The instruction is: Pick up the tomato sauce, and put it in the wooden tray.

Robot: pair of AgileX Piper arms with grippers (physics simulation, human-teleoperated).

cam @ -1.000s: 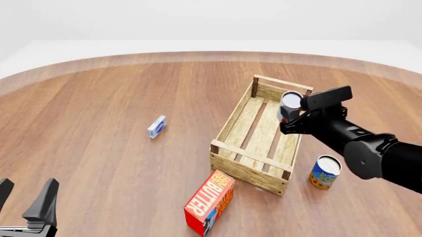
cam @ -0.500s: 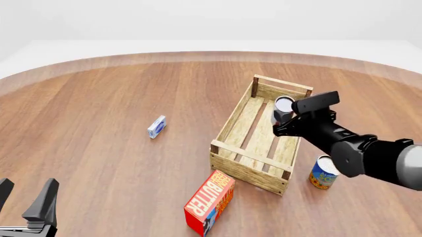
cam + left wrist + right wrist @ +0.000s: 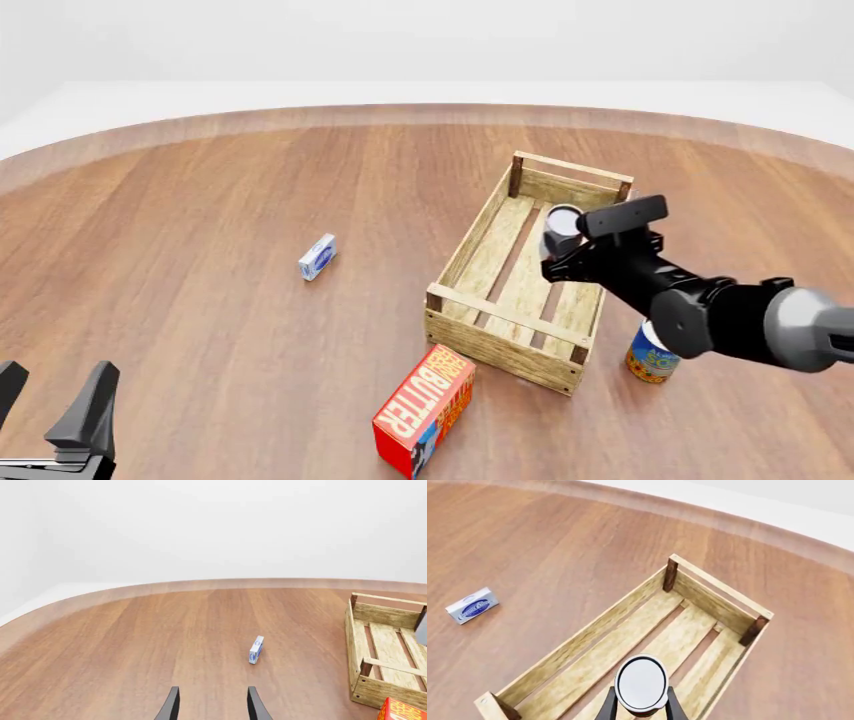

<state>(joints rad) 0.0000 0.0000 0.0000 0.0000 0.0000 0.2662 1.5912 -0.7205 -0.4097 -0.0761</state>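
Note:
The tomato sauce (image 3: 565, 219), a small can with a silvery-white top, hangs low over the far half of the wooden tray (image 3: 505, 338). My right gripper (image 3: 566, 246) is shut on it from the right. In the right wrist view the can's top (image 3: 641, 683) sits between the two dark fingers (image 3: 607, 710), with the tray's slatted bottom (image 3: 647, 630) directly beneath; its label is hidden there. My left gripper (image 3: 54, 415) stays open at the near left corner, far from both; the left wrist view shows nothing between its fingers (image 3: 171, 707).
A blue-and-orange can (image 3: 650, 357) stands right of the tray, partly behind my right arm. A red butter box (image 3: 424, 410) lies just in front of the tray's near end. A small blue-white box (image 3: 318, 257) rests on the table to the left.
My right gripper has carried the can leftward and down, from above the tray's right rim to low over its slats. The left arm has not moved.

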